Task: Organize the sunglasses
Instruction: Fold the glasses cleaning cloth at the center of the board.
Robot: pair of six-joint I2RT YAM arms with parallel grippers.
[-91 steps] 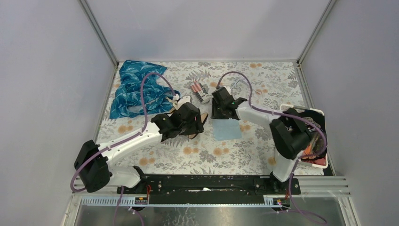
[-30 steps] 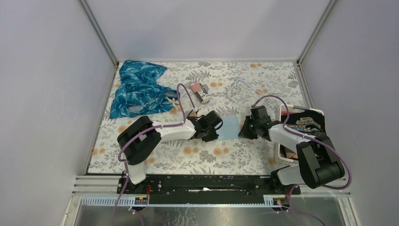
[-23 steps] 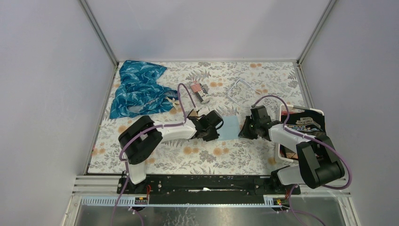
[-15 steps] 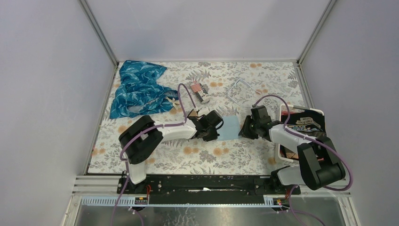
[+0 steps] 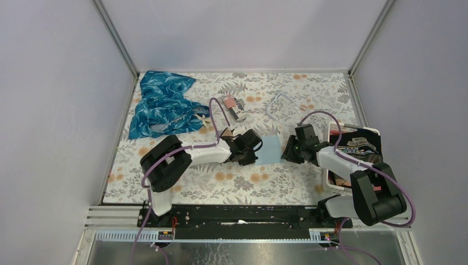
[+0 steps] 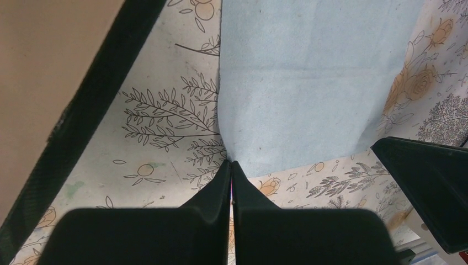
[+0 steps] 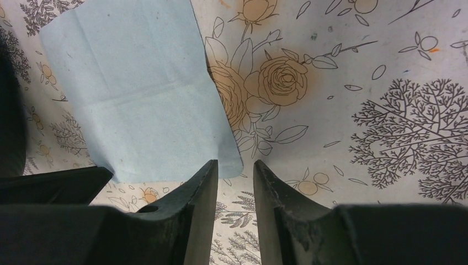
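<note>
A light blue cloth (image 5: 269, 149) lies flat on the flowered table cover between my two grippers. My left gripper (image 5: 254, 150) is low at its left side. In the left wrist view it (image 6: 230, 164) is shut, tips pinching the corner of the cloth (image 6: 309, 83), which puckers there. My right gripper (image 5: 286, 151) is at the cloth's right side. In the right wrist view it (image 7: 235, 163) is open by a narrow gap, straddling the corner of the cloth (image 7: 138, 94). A tan surface with a dark rim (image 6: 55, 61) lies left of the cloth, mostly under my left wrist (image 5: 226, 133).
A crumpled dark blue patterned cloth (image 5: 160, 105) lies at the back left. A small striped item (image 5: 232, 104) and clear-framed glasses (image 5: 280, 105) sit toward the back. A white basket (image 5: 377, 133) with dark contents stands at the right edge.
Three seconds ago both arms reached toward the middle; they now flank the light blue cloth. Over the last second the left jaws closed on its corner and the right jaws began to close.
</note>
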